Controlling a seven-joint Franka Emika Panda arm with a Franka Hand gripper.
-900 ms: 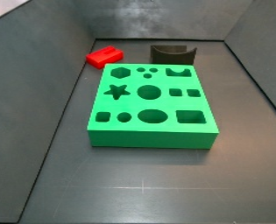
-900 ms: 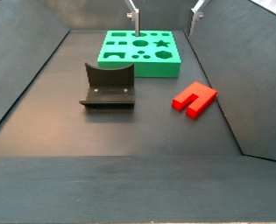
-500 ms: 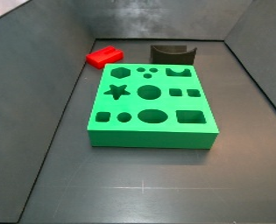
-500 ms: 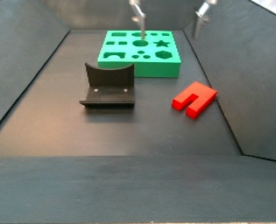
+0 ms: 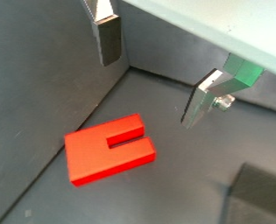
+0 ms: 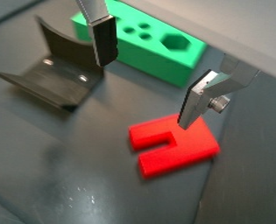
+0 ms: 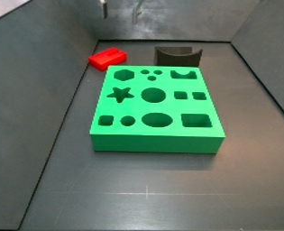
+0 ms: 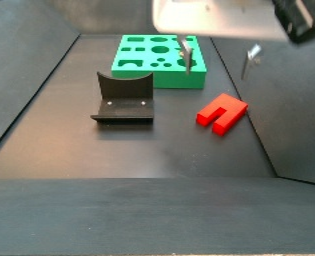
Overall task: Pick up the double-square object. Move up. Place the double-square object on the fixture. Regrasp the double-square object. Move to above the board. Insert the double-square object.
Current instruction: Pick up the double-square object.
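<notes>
Dark grey floor (image 8: 133, 160) underneath, matte and lightly scuffed, boxed in by sloping grey walls (image 7: 36, 54) on each flank.

Off to the far side of the gripper, well apart from it: the board (image 7: 154, 108), a large flat bright green block, flat on the floor, cut through with a star, a hexagon, circles, an oval and squares. Only part of it caught in a wrist view (image 6: 152, 44), past the fingers.

Beside the gripper, on the same floor: the fixture (image 8: 124, 97), a dark L-shaped bracket on a base plate, curved notch in its upright, just in front of the board in a side view and apart from the red piece.

Hanging above the floor, over the red piece and clear of it: the gripper (image 6: 146, 70), jaws spread wide, nothing between them. Flat silver fingers (image 5: 109, 39) with dark pads, above the piece's position in both wrist views.

Below the gripper, not touching it: the double-square object (image 6: 173, 145), small, bright red, glossy plastic, lying flat on the floor with two square prongs split by a slot. Seen also in a wrist view (image 5: 107, 149) and in both side views (image 8: 220, 112), (image 7: 108, 58), near a wall.
</notes>
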